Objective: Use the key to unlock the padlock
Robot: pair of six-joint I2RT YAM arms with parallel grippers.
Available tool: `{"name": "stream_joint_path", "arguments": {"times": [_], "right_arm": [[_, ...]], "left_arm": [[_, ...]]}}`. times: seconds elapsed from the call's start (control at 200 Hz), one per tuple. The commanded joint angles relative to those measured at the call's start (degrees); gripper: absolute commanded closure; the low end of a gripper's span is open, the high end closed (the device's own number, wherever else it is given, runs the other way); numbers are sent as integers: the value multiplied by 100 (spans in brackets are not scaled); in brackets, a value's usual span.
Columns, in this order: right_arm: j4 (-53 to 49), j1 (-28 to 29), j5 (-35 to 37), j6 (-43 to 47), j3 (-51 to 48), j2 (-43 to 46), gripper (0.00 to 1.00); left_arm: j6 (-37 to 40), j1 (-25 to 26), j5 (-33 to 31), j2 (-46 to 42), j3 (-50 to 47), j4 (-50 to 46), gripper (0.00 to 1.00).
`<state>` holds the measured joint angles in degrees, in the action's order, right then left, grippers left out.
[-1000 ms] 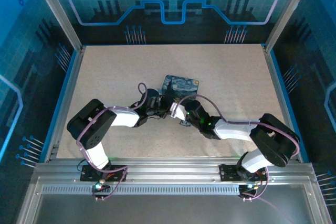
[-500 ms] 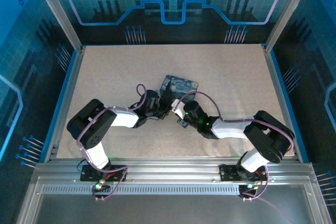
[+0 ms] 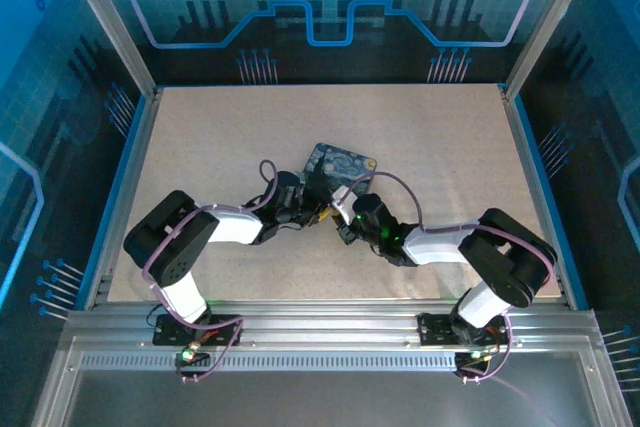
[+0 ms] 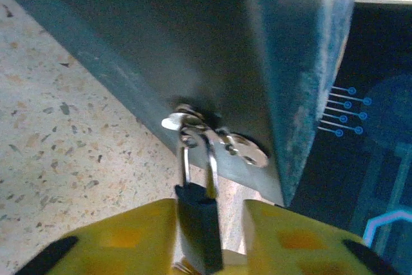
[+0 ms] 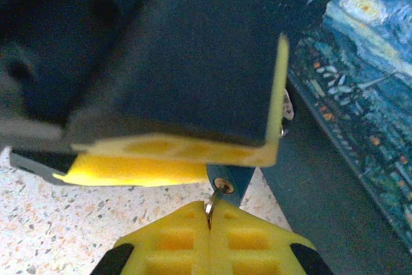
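Observation:
The padlock (image 4: pixel 199 223) is a small black lock whose silvery shackle (image 4: pixel 210 159) hangs through the hasp (image 4: pixel 248 149) of the dark blue tin (image 3: pixel 345 162). My left gripper (image 4: pixel 209 214) is open around the lock body. Its left finger lies against the body and its right finger stands a little off it. My right gripper (image 5: pixel 209 214) is shut on the key (image 5: pixel 210 205), a thin metal sliver. The key's tip sits in the keyhole (image 5: pixel 223 186) on the padlock's underside. Both grippers meet at the tin's near corner (image 3: pixel 327 210).
The tin with its swirly painted lid (image 5: pixel 360 37) lies mid-table, right behind the grippers. The left gripper's yellow finger (image 5: pixel 174 152) hangs just above the right gripper's fingers. Speckled tabletop (image 3: pixel 440 137) spreads all round, bounded by blue side rails (image 3: pixel 535 162).
My left gripper's jaws have parted from the padlock body. The right arm's elbow has swung slightly left and inward, while its gripper stays shut on the key at the lock.

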<state>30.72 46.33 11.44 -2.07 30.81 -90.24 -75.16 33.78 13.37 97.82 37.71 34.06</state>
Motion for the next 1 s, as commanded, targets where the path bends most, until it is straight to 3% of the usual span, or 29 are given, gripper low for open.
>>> {"name": "stream_joint_path", "arguments": {"times": [0.0,0.485,0.995], "right_arm": [[354,-67,-267,-353,-143,-117,100],[185,-646,-1492,-1087,-198,-64,100],[-52,-1481,-2760,-1709,-87,-561,100]], "left_arm": [[282,-122,114,-375,-54,-231,55],[2150,-761,-513,-1858,341,-2787,31],[2944,-1269,-77,-785,1451,-3249,23]]}}
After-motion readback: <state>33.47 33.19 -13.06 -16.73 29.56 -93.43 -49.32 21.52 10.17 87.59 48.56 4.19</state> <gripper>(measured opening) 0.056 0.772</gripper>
